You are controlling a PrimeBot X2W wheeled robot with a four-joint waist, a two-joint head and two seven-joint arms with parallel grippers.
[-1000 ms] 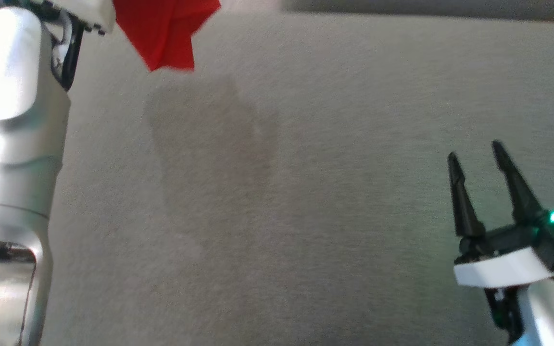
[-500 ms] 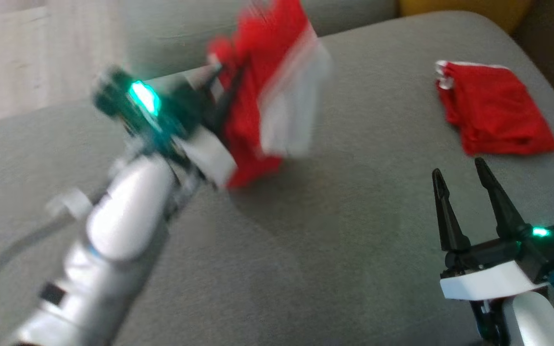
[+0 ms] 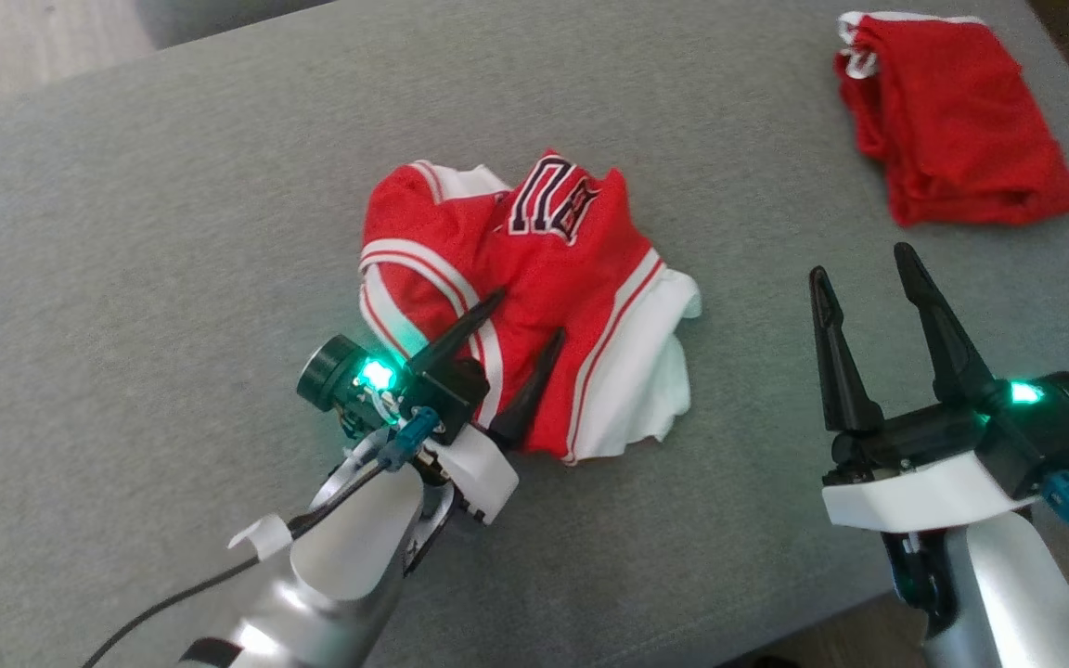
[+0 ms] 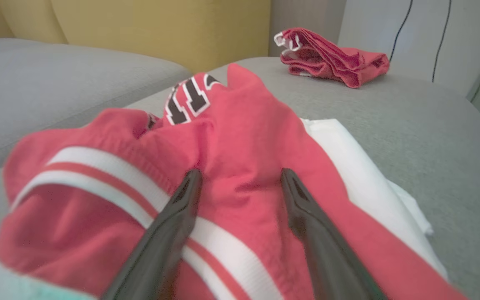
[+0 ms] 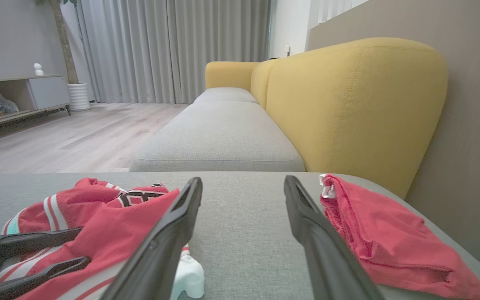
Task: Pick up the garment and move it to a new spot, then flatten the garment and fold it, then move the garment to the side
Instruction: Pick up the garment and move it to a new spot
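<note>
The garment (image 3: pixel 534 269) is a red jersey with white stripes and dark lettering, lying crumpled in the middle of the grey cushion (image 3: pixel 173 232). My left gripper (image 3: pixel 528 314) is open right over its near part, one finger on either side of a red fold, gripping nothing. The left wrist view shows that gripper (image 4: pixel 241 172) spread above the garment (image 4: pixel 244 137). At the right my right gripper (image 3: pixel 861 262) stands open and empty above bare cushion. In its own wrist view this gripper (image 5: pixel 243 179) has the garment (image 5: pixel 111 221) and the left gripper (image 5: pixel 83 246) at lower left.
A second red cloth (image 3: pixel 952 167) lies folded at the cushion's far right corner, also seen as the red cloth (image 5: pixel 373 233) just right of my right fingers. A yellow sofa back (image 5: pixel 348 104) rises behind it. The cushion's front edge (image 3: pixel 729 640) runs close to my arms.
The head camera has tilted and the picture shifted. The garment, which hung from my shut left gripper, now lies on the cushion, and the left gripper has opened. The right gripper stayed open.
</note>
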